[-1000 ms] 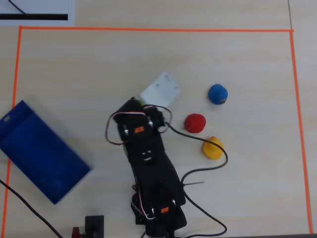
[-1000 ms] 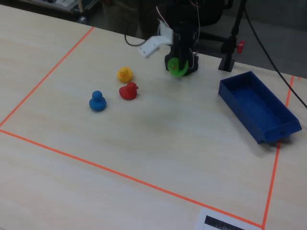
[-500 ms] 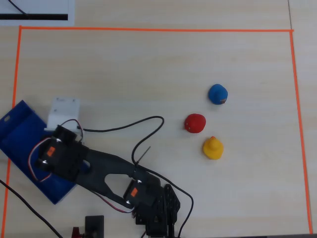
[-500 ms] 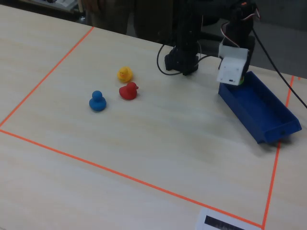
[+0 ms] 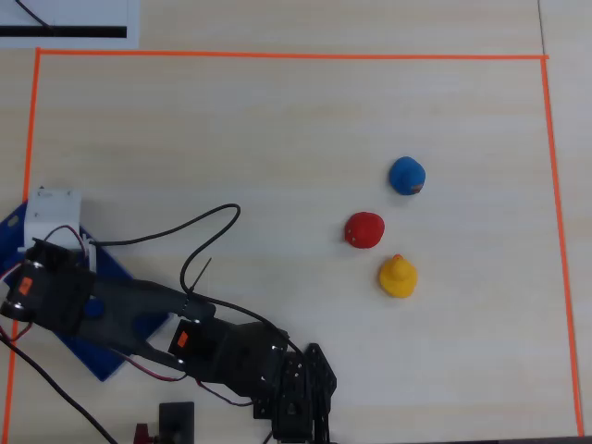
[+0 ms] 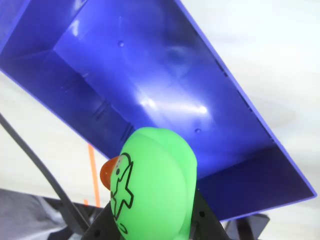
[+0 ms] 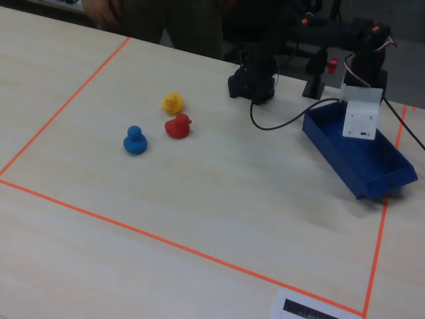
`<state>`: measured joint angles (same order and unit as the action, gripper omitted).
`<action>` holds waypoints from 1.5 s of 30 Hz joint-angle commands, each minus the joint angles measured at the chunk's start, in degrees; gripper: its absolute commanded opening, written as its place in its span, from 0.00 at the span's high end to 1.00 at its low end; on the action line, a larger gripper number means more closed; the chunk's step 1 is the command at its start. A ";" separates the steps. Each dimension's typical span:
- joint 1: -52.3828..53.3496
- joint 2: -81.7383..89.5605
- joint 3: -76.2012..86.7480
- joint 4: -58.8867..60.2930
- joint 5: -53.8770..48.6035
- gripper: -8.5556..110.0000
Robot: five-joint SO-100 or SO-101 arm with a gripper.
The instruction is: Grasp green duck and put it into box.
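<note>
Green duck (image 6: 152,187) in hand (image 6: 155,225) above box (image 6: 150,90).

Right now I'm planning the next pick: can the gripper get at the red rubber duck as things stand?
Probably not yet: the gripper is shut on the green rubber duck above the blue plastic box. The red rubber duck sits unobstructed on the table, so it's likely reachable after release.

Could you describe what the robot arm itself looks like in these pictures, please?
The arm is black, built of blocky segments with small orange labels on two of them in the overhead view. A white box-shaped part sits at its wrist end in the fixed view. Black cables loop across the table from it, with thin red wires near its joints. The gripper fingers are black plastic.
</note>
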<state>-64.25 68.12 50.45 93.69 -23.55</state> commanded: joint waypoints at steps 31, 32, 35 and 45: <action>43.15 105.21 94.92 -40.96 -47.72 0.93; 44.03 108.02 98.26 -40.96 -47.90 0.93; 46.85 113.82 107.40 -42.80 -47.02 0.93; 55.81 121.46 125.60 -46.41 -45.97 0.93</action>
<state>-10.11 189.05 173.23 48.69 -69.35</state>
